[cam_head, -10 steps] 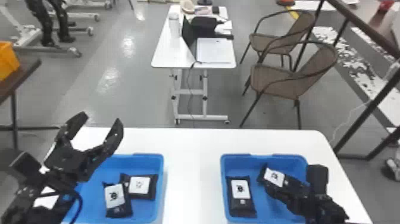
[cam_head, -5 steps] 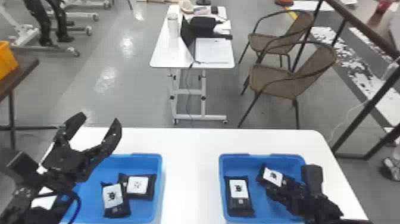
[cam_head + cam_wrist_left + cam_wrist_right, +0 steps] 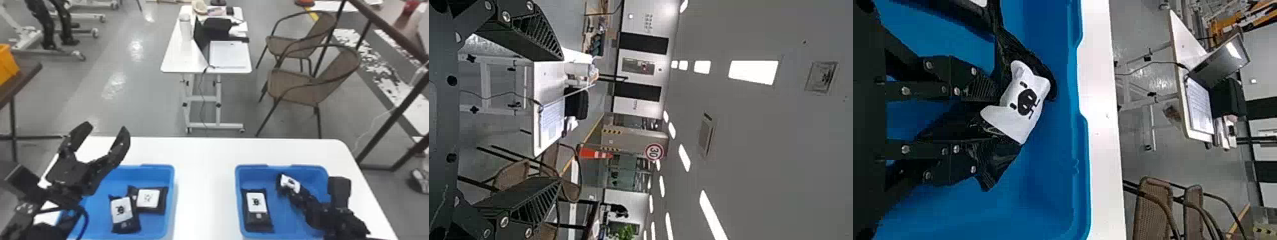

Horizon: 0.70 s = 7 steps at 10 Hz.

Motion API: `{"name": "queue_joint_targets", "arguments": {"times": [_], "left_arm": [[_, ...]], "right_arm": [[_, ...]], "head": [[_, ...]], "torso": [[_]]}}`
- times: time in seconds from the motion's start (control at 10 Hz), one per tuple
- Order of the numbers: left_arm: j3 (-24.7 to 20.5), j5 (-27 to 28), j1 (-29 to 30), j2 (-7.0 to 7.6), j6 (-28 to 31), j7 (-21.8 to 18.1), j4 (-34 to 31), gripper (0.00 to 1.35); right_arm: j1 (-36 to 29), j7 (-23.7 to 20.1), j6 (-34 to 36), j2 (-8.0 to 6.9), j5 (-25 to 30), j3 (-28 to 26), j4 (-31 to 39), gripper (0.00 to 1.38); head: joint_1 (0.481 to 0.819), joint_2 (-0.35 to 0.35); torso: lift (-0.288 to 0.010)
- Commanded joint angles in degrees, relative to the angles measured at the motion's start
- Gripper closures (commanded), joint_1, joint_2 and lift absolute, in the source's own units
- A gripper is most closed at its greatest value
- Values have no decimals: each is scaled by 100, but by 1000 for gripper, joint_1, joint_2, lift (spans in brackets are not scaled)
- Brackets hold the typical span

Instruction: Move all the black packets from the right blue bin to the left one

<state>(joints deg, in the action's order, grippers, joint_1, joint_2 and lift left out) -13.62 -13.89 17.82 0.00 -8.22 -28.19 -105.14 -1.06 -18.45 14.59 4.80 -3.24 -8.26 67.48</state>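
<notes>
Fingers [image 3: 955, 82] on the right gripper [image 3: 298, 197] are clamped on a black packet [image 3: 1025, 102], so that one's pinched, down inside the right bin [image 3: 284, 167]. Its white label bulges out past the fingertips, kinda crumpled, with black wrapper sticking out to both sides of the grip. The left gripper [image 3: 103, 131] has its fingers spread wide, up over the left bin [image 3: 170, 191] side of the table [image 3: 204, 178].

Just left of the right fingers there's another packet [image 3: 258, 213], label up, lying in the same right bin. Going further left from those fingers, past a strip of white tabletop, you get to the left bin, which sits below the left fingers and off to their right. Two packets are in there, both label up: one [image 3: 124, 213] lies lengthwise, the other [image 3: 147, 199] crosswise right beside it, touching.

Out beyond both sets of fingers and between them, well apart from the bins, is a small white desk [image 3: 172, 60] with a laptop [image 3: 229, 56] and a bottle [image 3: 185, 28] on it. Two wicker chairs [image 3: 309, 86] stand out past the right fingers, and an orange cone [image 3: 596, 153] shows way off beyond the left ones.
</notes>
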Motion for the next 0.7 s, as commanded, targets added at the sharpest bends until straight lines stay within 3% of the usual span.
{"name": "queue_joint_targets", "arguments": {"times": [0.0,0.3,0.6], "left_arm": [[9,-70,-7,-15,39,-2,2,180],[88,-333,-77,-15,-5,77,55,180],[158,-825,-77,-15,154,217,11,180]], "right_arm": [[-149,114,-9,-66,-186,0,222,1280],[-641,114,44,-75,-546,9,978,1280],[-1300,-27,325,-49,-880,237,2665,1280]], "head": [[695,-10],[695,-8],[695,15]], "torso": [[0],[0],[0]]}}
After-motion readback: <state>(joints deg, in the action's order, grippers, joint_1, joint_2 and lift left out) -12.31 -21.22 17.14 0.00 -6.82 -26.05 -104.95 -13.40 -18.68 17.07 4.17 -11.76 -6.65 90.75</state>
